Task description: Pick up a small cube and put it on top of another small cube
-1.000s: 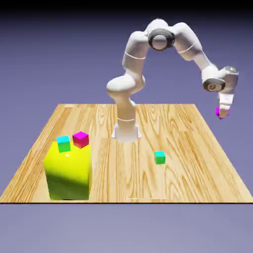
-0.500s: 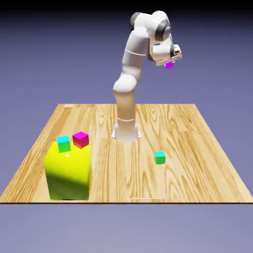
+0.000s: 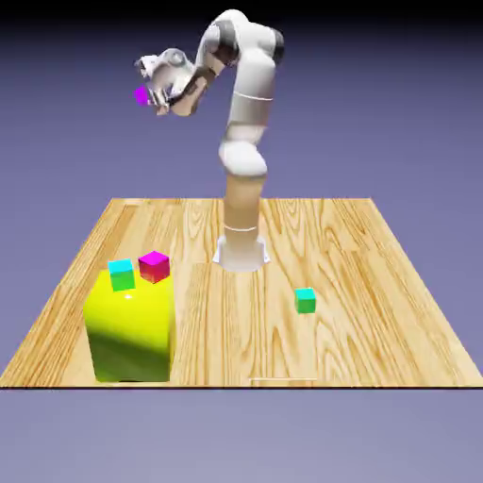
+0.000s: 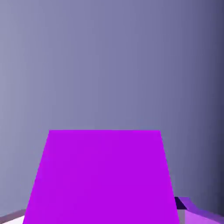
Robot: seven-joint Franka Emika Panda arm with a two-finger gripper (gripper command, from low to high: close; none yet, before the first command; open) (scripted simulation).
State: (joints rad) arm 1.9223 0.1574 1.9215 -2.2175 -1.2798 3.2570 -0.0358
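The small cube (image 3: pixel 141 94) was held clamped in the closed gripper (image 3: pixel 147 95), high above the table (image 3: pixel 283 349), presumably for clearance over the other cubes.

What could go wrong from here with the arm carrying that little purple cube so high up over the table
The gripper is shut on the small cube high above the table, so a slip would likely drop it far and bounce it away.

The hand view shows only the purple face and backdrop, so the landing spot is unseen from there.

The green-and-teal cube and red cube sit close together on the yellow block; lowering onto one might knock the other.
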